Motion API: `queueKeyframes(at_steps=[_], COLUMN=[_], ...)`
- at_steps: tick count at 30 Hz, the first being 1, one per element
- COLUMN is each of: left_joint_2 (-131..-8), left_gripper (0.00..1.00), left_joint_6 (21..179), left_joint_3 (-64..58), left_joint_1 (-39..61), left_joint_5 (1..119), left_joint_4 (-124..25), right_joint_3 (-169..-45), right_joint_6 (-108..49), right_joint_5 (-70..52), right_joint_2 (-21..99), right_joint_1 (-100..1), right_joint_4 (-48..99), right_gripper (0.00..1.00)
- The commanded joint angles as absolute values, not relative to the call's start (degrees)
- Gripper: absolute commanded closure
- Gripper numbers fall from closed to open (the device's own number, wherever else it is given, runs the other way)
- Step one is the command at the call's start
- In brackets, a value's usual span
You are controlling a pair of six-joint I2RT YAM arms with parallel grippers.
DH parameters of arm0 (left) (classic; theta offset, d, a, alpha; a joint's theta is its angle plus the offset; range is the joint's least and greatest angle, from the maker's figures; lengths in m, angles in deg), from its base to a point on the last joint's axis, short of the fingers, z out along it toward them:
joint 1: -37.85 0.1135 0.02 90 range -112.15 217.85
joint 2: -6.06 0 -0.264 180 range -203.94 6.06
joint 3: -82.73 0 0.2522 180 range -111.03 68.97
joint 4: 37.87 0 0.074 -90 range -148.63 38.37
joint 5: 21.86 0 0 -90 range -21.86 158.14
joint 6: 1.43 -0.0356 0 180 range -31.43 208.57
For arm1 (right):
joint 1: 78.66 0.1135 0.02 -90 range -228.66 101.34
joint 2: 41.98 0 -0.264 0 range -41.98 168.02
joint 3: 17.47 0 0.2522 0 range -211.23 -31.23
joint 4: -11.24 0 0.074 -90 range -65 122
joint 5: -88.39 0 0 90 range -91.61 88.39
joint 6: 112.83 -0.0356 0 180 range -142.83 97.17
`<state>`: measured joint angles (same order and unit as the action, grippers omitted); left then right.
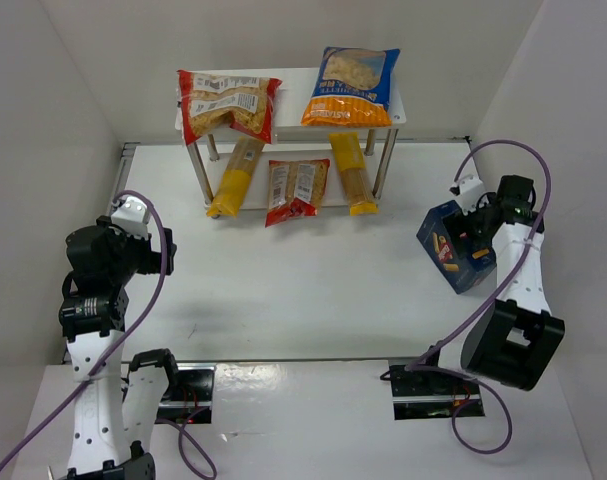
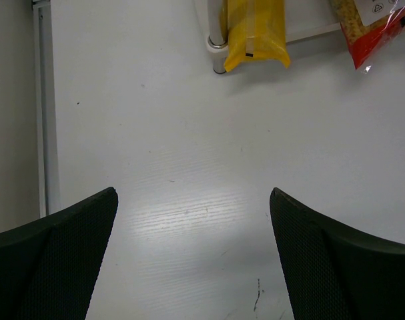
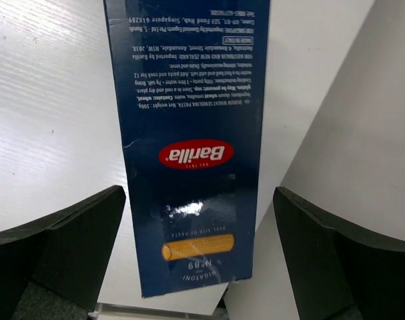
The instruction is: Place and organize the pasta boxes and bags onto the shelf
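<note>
Barilla box, dark blue, lies on the white table at the right of the top view, close to the right wall and well apart from the shelf.

White walls close in the table on the left, back and right.

The shelf stands at upper centre, two white boards on thin metal legs. On top of it:
- the red-edged bag on the left half
- the orange-and-blue bag on the right half, overhanging the back edge

On the lower board, partly under the top one:
- the left yellow bag
- the second red-edged bag between the two yellow ones
- the right yellow bag

All three stick out towards the front.

Right gripper is spread wide with the box between its fingers, logo upside down in the wrist view. There is a gap on the right side; contact on the left can't be made out.

Left gripper is spread too, holding nothing, over bare table at lower left. The end of the left yellow bag and a shelf leg show at the top of its wrist view.
</note>
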<state>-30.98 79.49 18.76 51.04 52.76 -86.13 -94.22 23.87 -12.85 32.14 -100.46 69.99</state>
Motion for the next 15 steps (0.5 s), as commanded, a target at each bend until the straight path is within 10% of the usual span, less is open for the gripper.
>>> queueKeyframes(at_steps=[1, 15], left_joint_2=[-30.94, -31.47], left_gripper=[0.0, 0.0], left_joint_6=[78.47, 78.47], left_joint_3=[19.05, 19.05], left_joint_1=[50.77, 50.77], left_joint_5=[51.26, 51.26], left_joint_4=[-85.29, -85.29], right_joint_3=[-94.69, -90.13], right_joint_6=[27.09, 28.15], right_joint_5=[-16.81, -19.1], right_joint_2=[34.12, 41.33], right_joint_1=[-101.16, -101.77], right_joint_4=[67.98, 63.58], right_gripper=[0.0, 0.0])
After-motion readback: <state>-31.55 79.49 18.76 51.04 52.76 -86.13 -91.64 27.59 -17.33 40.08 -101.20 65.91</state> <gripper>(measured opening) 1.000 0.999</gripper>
